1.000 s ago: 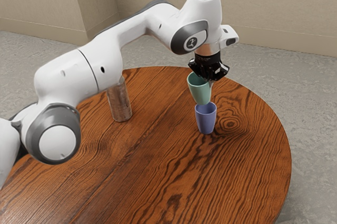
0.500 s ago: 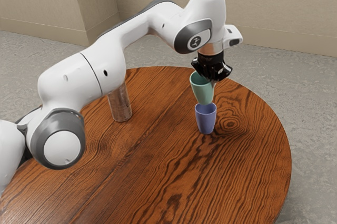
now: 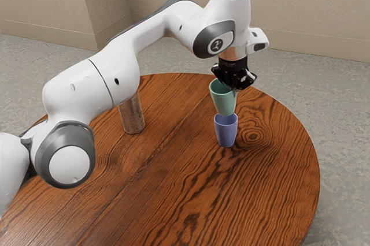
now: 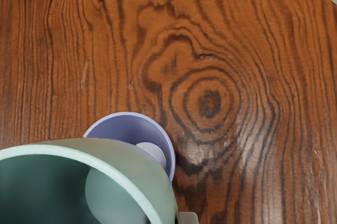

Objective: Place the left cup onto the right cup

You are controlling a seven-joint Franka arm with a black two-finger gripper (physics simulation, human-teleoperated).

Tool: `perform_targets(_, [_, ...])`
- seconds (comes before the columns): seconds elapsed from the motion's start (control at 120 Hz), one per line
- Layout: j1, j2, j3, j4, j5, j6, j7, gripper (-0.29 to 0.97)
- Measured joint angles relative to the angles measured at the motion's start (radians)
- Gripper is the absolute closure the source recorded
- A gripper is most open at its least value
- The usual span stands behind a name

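A green cup [image 3: 222, 99] hangs tilted in the air, with my black gripper [image 3: 233, 86] shut on its rim. Its base is just above the mouth of a blue cup [image 3: 225, 130], which stands upright on the round wooden table [image 3: 173, 188]. In the wrist view the green cup [image 4: 79, 182] is large and close under my hand, and it covers part of the blue cup [image 4: 134, 129] below it.
A glass tumbler [image 3: 132, 113] stands on the table toward the exterior view's left, close under my forearm. The table edge curves past the cups on the exterior view's right, with grey floor [image 3: 335, 101] beyond.
My hand has carried the green cup a little toward the exterior view's right, bringing it more squarely over the blue cup. The blue cup has not moved.
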Motion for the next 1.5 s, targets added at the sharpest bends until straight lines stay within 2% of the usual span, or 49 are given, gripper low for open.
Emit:
perform_targets(0.883, [-0.011,0.006,-0.008,-0.007,0.023,0.049,0.001,0.79])
perform_targets(1.5, [-0.011,0.026,-0.007,-0.015,0.064,0.099,-0.006,0.79])
